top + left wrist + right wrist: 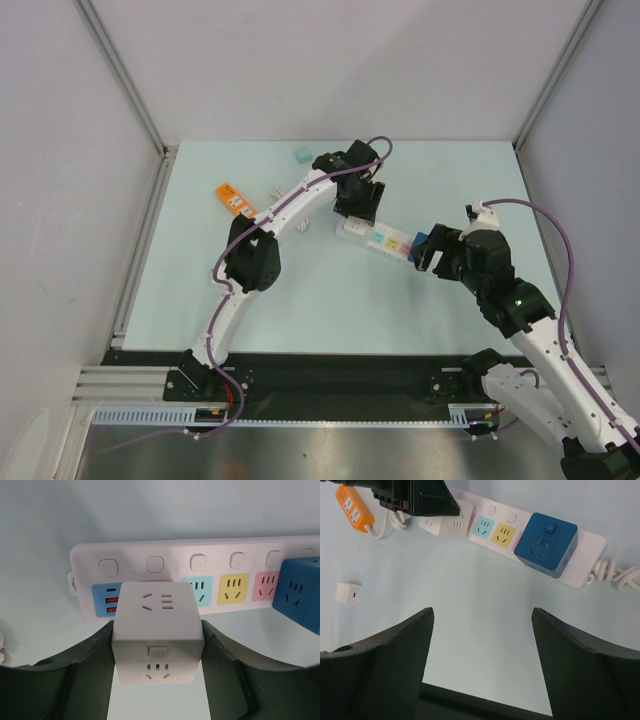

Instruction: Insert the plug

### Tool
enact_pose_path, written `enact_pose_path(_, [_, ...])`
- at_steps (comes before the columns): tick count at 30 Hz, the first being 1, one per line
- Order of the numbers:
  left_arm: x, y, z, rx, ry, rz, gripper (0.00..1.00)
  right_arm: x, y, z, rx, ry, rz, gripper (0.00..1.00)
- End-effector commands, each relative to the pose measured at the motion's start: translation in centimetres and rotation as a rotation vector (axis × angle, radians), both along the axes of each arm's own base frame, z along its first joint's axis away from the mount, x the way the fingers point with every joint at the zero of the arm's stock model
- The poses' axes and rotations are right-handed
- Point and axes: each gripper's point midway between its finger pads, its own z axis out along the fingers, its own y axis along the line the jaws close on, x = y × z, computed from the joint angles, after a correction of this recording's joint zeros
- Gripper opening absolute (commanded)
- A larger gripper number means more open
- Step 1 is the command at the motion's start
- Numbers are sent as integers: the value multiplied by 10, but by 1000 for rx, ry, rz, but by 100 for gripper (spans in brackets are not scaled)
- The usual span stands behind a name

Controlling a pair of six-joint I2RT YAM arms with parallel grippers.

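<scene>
The left gripper (158, 652) clamps a white cube adapter (158, 625) by its sides, over the white power strip (215, 550) beside its USB ports. A blue cube adapter (546, 544) fills the strip's other end. The right gripper (482, 630) gapes wide above bare table (485, 595) nearby.

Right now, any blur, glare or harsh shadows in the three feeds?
Top external: even, soft light, only faint shadows, mild sheen on the metal sheet. Left wrist: white cube plug and power strip sharp, jaws dark and soft. Right wrist: blue cube crisp, no glare, jaws dark.
</scene>
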Motion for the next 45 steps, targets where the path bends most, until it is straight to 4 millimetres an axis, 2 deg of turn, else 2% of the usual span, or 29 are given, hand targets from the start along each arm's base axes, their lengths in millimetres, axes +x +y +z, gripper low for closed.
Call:
enact_pose_path(1, [17, 1, -11, 47, -70, -16, 0, 2, 8, 3, 31, -13, 29, 84])
enact_pose_path(6, [19, -1, -12, 38, -71, 2, 0, 3, 5, -11, 6, 10, 19, 84])
enact_pose_path(8, [18, -4, -15, 25, -58, 4, 0, 15, -2, -17, -28, 26, -39, 83])
enact_pose_path(9, [17, -4, -18, 25, -49, 2, 0, 23, -5, -10, -30, 20, -70, 82])
enact_pose_path(11, [16, -3, -22, 32, -41, 11, 0, 38, -19, -24, -70, 87, -153, 82])
enact_pose_path(12, [14, -1, -25, 40, -32, 9, 0, 46, -24, -21, -59, 94, -183, 82])
enact_pose_path(15, [10, 3, -29, 56, -17, 11, 0, 63, -41, -35, -70, 167, -250, 79])
enact_pose_path(16, [9, 2, -30, 55, -14, 10, 0, 70, -41, -29, -61, 149, -252, 78])
enact_pose_path(17, [8, 2, -30, 52, -7, 12, 0, 75, -43, -28, -60, 142, -255, 72])
enact_pose_path(19, [6, 0, -31, 40, 3, 7, 0, 85, -40, -29, -58, 140, -243, 66])
enact_pose_path(20, [5, -1, -31, 37, 8, 7, 0, 88, -39, -30, -62, 144, -241, 59])
enact_pose_path(22, [5, -2, -31, 32, 13, 4, 0, 92, -40, -40, -78, 170, -246, 53])
enact_pose_path(23, [6, 0, -31, 35, 9, 6, 0, 93, -41, -42, -85, 174, -249, 49])
enact_pose_path(26, [7, -2, -30, 27, 9, 12, 1, 98, -43, -56, -112, 190, -251, 47])
enact_pose_path(28, [10, -4, -29, 13, 3, 10, 4, 101, -44, -72, -131, 219, -249, 46])
enact_pose_path(30, [12, -7, -27, 0, -3, 8, 14, 103, -44, -79, -144, 229, -246, 44])
enact_pose_path(33, [15, -8, -26, -5, -11, 6, 17, 108, -43, -85, -147, 224, -243, 37])
enact_pose_path(40, [18, -10, -34, -12, -5, 17, 5, 105, -36, -109, -145, 273, -200, 20])
enact_pose_path(42, [16, -11, -36, -9, -2, 14, 0, 102, -36, -113, -141, 279, -194, 18])
enact_pose_path(45, [15, -7, -41, 23, -9, 18, 0, 96, -33, -122, -131, 294, -180, 17])
